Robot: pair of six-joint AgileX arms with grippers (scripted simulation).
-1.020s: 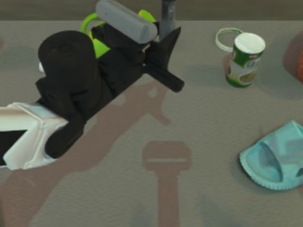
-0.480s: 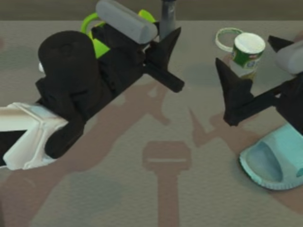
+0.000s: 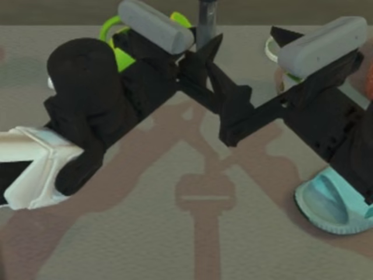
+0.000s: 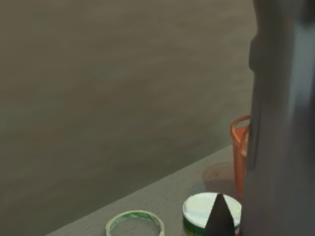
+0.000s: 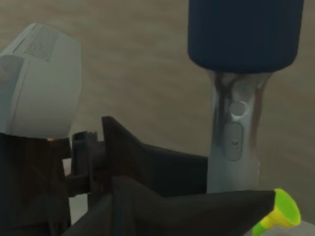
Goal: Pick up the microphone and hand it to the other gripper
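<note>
Microphone (image 3: 207, 20), upright at the table's 12 o'clock edge, clamped by its grey handle between the fingers of the left gripper (image 3: 205, 73). Right gripper (image 3: 256, 70), entering from 3 o'clock, is spread open, one finger (image 3: 233, 102) just beside the left gripper, apart from the microphone.
</note>
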